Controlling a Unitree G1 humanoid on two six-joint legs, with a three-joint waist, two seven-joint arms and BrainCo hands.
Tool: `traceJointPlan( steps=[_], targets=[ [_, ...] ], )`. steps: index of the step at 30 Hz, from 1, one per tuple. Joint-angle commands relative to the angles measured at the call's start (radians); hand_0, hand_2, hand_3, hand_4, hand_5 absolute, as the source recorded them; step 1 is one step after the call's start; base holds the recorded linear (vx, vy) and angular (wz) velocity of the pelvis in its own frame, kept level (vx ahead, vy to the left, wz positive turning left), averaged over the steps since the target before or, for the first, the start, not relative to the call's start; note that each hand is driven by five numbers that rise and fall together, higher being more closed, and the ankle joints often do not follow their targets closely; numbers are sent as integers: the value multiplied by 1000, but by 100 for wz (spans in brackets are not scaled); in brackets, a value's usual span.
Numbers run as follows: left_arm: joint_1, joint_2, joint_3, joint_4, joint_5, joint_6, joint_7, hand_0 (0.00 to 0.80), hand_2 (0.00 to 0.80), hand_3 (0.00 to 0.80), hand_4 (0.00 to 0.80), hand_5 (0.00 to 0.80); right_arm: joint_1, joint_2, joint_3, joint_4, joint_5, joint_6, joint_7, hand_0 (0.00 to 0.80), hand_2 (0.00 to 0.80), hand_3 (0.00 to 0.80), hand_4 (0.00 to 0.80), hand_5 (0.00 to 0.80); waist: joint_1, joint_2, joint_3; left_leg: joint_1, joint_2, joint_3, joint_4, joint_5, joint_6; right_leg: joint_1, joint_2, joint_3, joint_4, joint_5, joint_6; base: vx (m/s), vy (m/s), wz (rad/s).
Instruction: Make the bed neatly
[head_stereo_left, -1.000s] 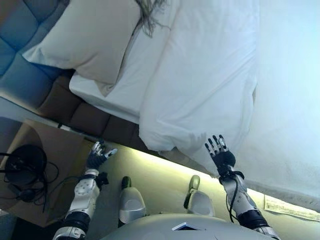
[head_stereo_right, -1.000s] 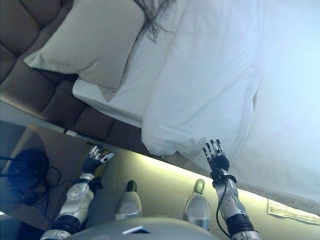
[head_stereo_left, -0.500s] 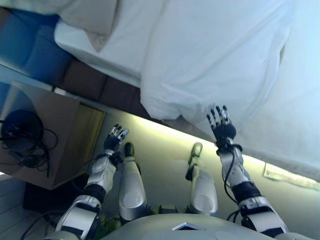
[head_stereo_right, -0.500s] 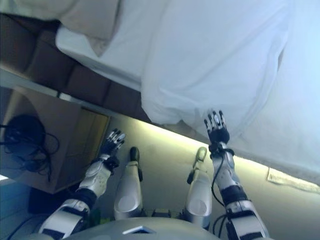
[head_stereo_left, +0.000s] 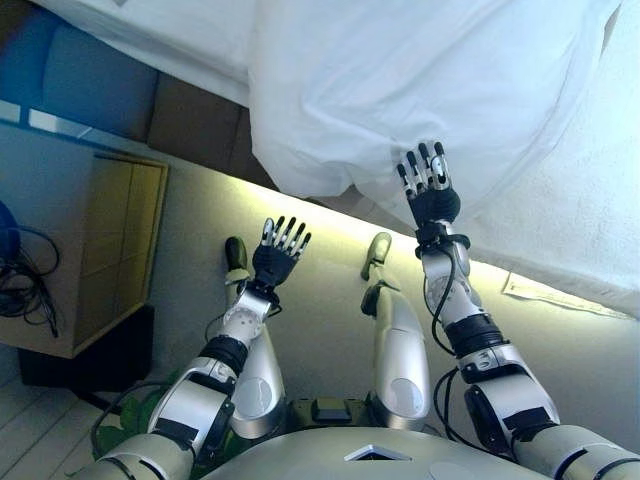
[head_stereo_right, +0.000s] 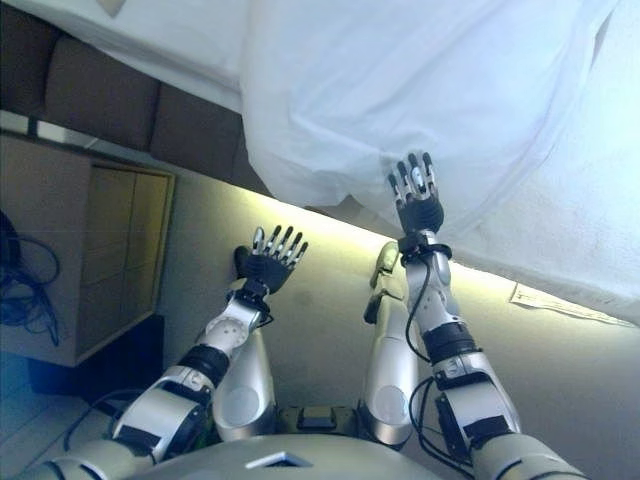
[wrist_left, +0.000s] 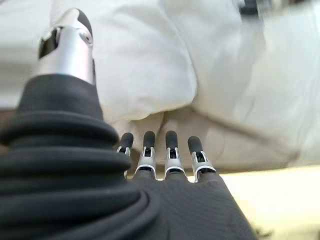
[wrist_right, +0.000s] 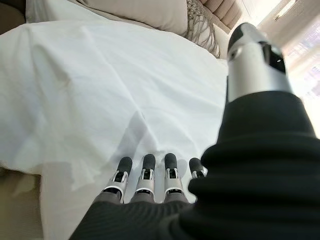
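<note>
The white duvet (head_stereo_left: 420, 80) lies rumpled on the bed and its edge hangs over the near side. A white sheet (head_stereo_left: 170, 40) covers the mattress to its left. My right hand (head_stereo_left: 430, 200) is open with straight fingers (wrist_right: 145, 172) raised at the duvet's hanging edge; I cannot tell if it touches. My left hand (head_stereo_left: 275, 262) is open and empty, lower and to the left, over the floor short of the bed, its fingers (wrist_left: 170, 150) pointing at the duvet's fold. A beige pillow (wrist_right: 145, 12) shows in the right wrist view beyond the duvet.
A wooden bedside cabinet (head_stereo_left: 100, 250) stands at the left next to the brown padded bed base (head_stereo_left: 195, 120). A sheet of paper (head_stereo_left: 560, 297) lies on the beige floor at the right, under the duvet's overhang.
The camera has tilted down, so the pillow has left the eye views. My left hand has moved right, away from the cabinet toward the bed. My right hand has risen to the duvet edge.
</note>
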Motion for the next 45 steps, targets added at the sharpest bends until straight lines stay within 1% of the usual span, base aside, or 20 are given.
traceJointPlan(
  steps=[1, 7, 10, 12, 16, 19, 20, 22, 23, 24, 27, 28, 31, 33, 35, 37, 39, 41, 44, 45],
  targets=[
    [-15, -34, -45, -54, -105, 61, -67, 0, 0, 0, 0, 0, 23, 6, -12, -152, 5, -85, 17, 0, 0, 0, 0, 0, 14, -24, 20, -65, -46, -9, -99, 156, 84, 32, 7, -28, 109, -128, 27, 21, -78, -2],
    [-12, -56, -102, -120, -211, 83, -58, 0, 0, 0, 0, 0, 51, 4, -2, -206, 2, -131, -19, 0, 0, 0, 0, 0, 4, -28, 23, -101, -38, -3, -87, 155, 88, -5, -5, -37, 119, -120, 31, 29, -66, 2],
    [-12, -63, -133, -167, -245, 93, -25, 0, 0, 0, 0, 0, 65, 0, 0, -235, -5, -149, -30, 0, 0, 0, 0, 0, -1, -31, 23, -118, -38, 4, -83, 155, 92, -26, -12, -42, 124, -114, 34, 4, -53, 4],
    [-24, -68, -158, -195, -281, 99, 11, 0, 0, 0, 0, 0, 69, -10, 6, -255, -8, -175, -48, 0, 0, 0, 0, 0, -5, -34, 23, -136, -40, 8, -78, 156, 95, -48, -20, -42, 131, -110, 40, -3, -17, 2],
    [-16, -74, -179, -242, -295, 99, 16, 0, 0, 0, 0, 0, 87, -22, -5, -286, -19, -207, -48, 0, 0, 0, 0, 0, -15, -25, 23, -158, -43, 12, -72, 148, 103, -81, -27, -36, 150, -115, 41, -5, 3, 1],
    [2, -65, -190, -272, -196, 80, 46, 0, 0, 0, 0, 0, 97, -37, -23, -328, -62, -226, -36, 0, 0, 0, 0, 0, -21, -27, 23, -174, -50, 11, -58, 137, 108, -100, -30, -34, 155, -113, 44, -12, -7, 3],
    [6, -60, -196, -278, -141, 58, 68, 0, 0, 0, 0, 0, 94, -51, -31, -366, -109, -233, -46, 0, 0, 0, 0, 0, -26, -31, 23, -181, -48, 13, -52, 132, 108, -109, -30, -33, 157, -113, 43, 0, 0, 0],
    [12, -50, -193, -279, -88, 34, 63, 0, 0, 0, 0, 0, 100, -70, -47, -416, -174, -237, -69, 0, 0, 0, 0, 0, -33, -37, 23, -194, -47, 13, -41, 126, 109, -124, -25, -26, 161, -113, 43, -30, 17, -5],
    [13, -45, -187, -275, -68, 31, 52, 0, 0, 0, 0, 0, 104, -80, -56, -432, -187, -235, -80, 0, 0, 0, 0, 0, -37, -40, 23, -198, -45, 14, -37, 124, 109, -128, -23, -24, 164, -114, 43, -31, 27, -5],
    [18, -33, -165, -276, -27, 28, 23, 0, 0, 0, 0, 0, 117, -102, -82, -460, -232, -237, -97, 0, 0, 0, 0, 0, -44, -46, 23, -211, -40, 15, -27, 121, 110, -140, -21, -21, 171, -116, 43, -25, 23, -4],
    [24, -10, -134, -273, 15, 31, -8, 0, 0, 0, 0, 0, 136, -134, -119, -465, -302, -251, -138, 0, 0, 0, 0, 0, -52, -55, 23, -229, -33, 16, -10, 114, 112, -159, -22, -19, 186, -117, 44, -9, 8, -1],
    [29, 4, -115, -268, 30, 34, -14, 0, 0, 0, 0, 0, 139, -159, -143, -459, -351, -272, -171, 0, 0, 0, 0, 0, -55, -60, 23, -239, -31, 15, 0, 110, 113, -169, -21, -17, 192, -118, 43, 0, 0, 0],
    [36, 15, -92, -247, 53, 41, -27, 0, 0, 0, 0, 0, 142, -189, -169, -459, -364, -275, -218, 0, 0, 0, 0, 0, -58, -67, 23, -252, -27, 11, 13, 105, 112, -178, -16, -16, 197, -117, 42, 0, 0, 0],
    [41, 31, -69, -223, 68, 44, -48, 0, 0, 0, 0, 0, 149, -216, -196, -459, -337, -265, -272, 0, 0, 0, 0, 0, -62, -77, 23, -263, -22, 10, 17, 106, 111, -188, -10, -15, 203, -115, 41, -7, -7, -2],
    [50, 44, -44, -202, 71, 59, -77, 0, 0, 0, 0, 0, 168, -221, -216, -432, -303, -259, -298, 0, 0, 0, 0, 0, -65, -80, 23, -264, -21, 13, 10, 109, 110, -189, -4, -16, 197, -113, 39, 0, 0, 0],
    [58, 45, -35, -189, 83, 61, -99, 0, 0, 0, 0, 0, 189, -215, -227, -397, -272, -259, -335, 0, 0, 0, 0, 0, -67, -81, 23, -265, -25, 13, 2, 112, 114, -194, -3, -14, 195, -111, 38, 0, 0, 0],
    [68, 44, -30, -174, 111, 60, -125, 0, 0, 0, 0, 0, 221, -193, -237, -321, -225, -300, -362, 0, 0, 0, 0, 0, -67, -80, 23, -270, -28, 13, 0, 110, 120, -203, -4, -13, 199, -111, 37, 0, 0, 0],
    [65, 39, -31, -160, 128, 62, -141, 0, 0, 0, 0, 0, 238, -183, -249, -238, -146, -335, -368, 0, 0, 0, 0, 0, -67, -78, 23, -276, -29, 16, -3, 111, 121, -210, -8, -13, 203, -110, 38, 0, 0, 0],
    [43, 35, -47, -147, 126, 66, -154, 0, 0, 0, 0, 0, 230, -188, -265, -132, -82, -375, -411, 0, 0, 0, 0, 0, -68, -70, 23, -292, -36, 25, 0, 112, 124, -231, -24, -8, 217, -114, 39, -24, 28, 0],
    [34, 33, -56, -143, 119, 67, -162, 0, 0, 0, 0, 0, 227, -194, -270, -94, -52, -389, -410, 0, 0, 0, 0, 0, -68, -68, 23, -301, -39, 27, 10, 108, 126, -240, -29, -5, 227, -118, 38, -39, 45, -1]
  ],
)
